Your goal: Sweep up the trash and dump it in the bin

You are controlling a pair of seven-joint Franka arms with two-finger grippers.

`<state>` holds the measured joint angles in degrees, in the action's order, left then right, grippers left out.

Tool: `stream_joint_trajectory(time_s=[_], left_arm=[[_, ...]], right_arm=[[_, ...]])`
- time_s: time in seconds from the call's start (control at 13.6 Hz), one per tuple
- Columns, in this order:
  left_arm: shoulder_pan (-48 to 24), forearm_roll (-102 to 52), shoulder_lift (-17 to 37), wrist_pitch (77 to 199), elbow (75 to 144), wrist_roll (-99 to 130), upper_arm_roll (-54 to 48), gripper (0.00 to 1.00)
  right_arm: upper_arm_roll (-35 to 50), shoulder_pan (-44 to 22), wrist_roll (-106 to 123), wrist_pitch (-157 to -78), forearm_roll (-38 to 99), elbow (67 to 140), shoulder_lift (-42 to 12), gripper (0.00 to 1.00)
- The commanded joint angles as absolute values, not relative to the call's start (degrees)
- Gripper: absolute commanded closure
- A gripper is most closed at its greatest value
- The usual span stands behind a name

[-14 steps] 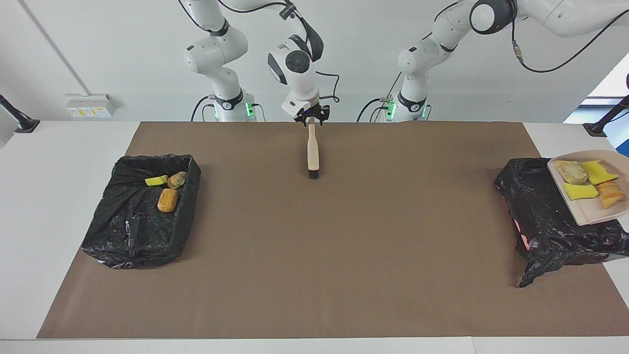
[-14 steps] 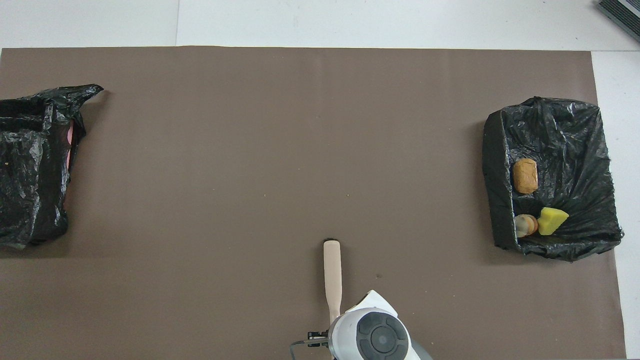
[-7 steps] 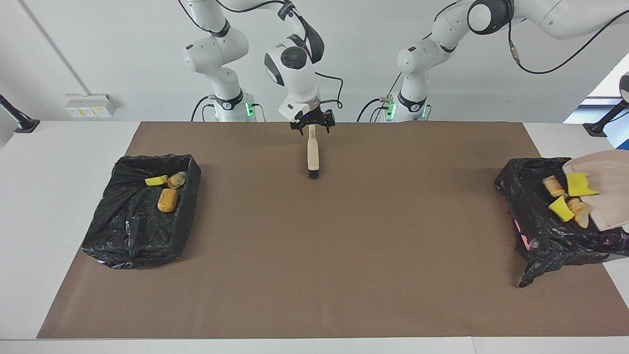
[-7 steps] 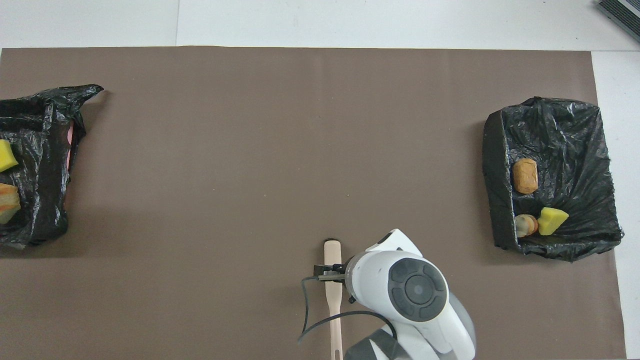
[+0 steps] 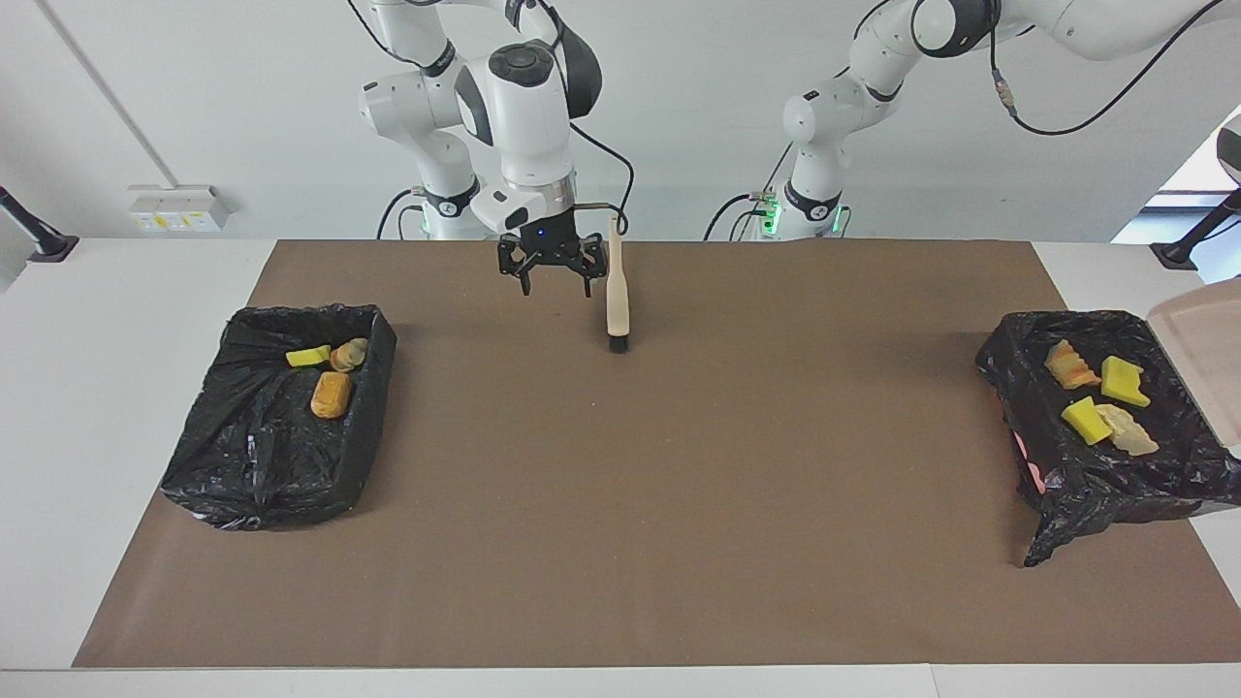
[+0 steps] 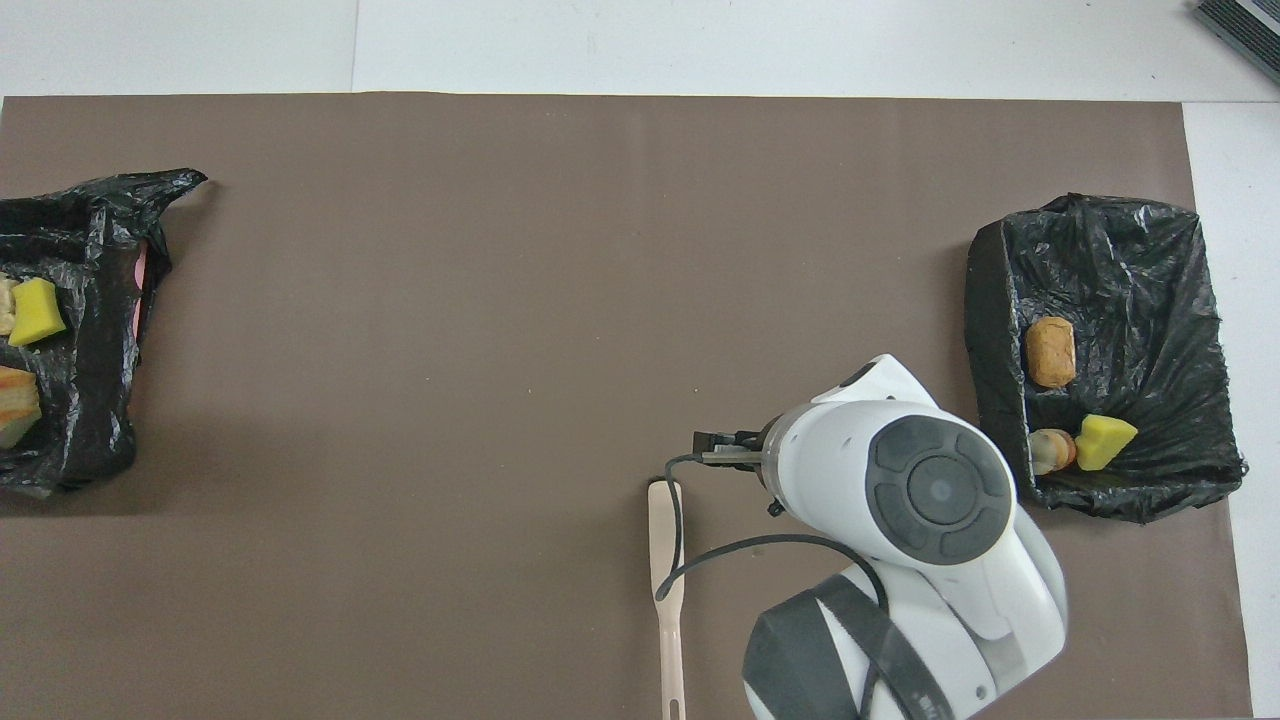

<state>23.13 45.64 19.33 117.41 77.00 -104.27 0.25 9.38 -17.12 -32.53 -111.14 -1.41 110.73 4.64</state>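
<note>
Brown mat, white table

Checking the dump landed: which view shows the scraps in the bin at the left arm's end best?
Facing view: all four scraps lie in plain sight inside the bin, two yellow, two tan. The overhead view cuts that bin off at its edge, showing only one yellow chunk and parts of two others.

Two bins flank the brown mat, whose open middle only the brush interrupts.

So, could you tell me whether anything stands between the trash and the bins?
Nothing visible does: three scraps lie in the bin at the right arm's end, four in the bin at the left arm's end.
</note>
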Motion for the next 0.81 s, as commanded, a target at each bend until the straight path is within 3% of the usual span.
stream_joint_trajectory(time_s=[0.0,0.37,0.73], left_arm=[[22.15,38.35,17.84,116.38,78.75,-104.15,0.18,1.00],[17.14,23.12,18.37,110.58,79.27,-100.05,0.09,1.00],[9.68,15.83,18.46,105.30,83.40,-76.52,0.09,1.00]], right_arm=[[10.11,-12.93,-29.27,-102.59,-2.55,101.98,3.25,0.00],[8.71,-8.62,-24.71,-92.03,-2.55,94.32,3.95,0.00],[-1.74,-7.30,-11.80,-85.70,-2.46,90.35,5.45,0.00]])
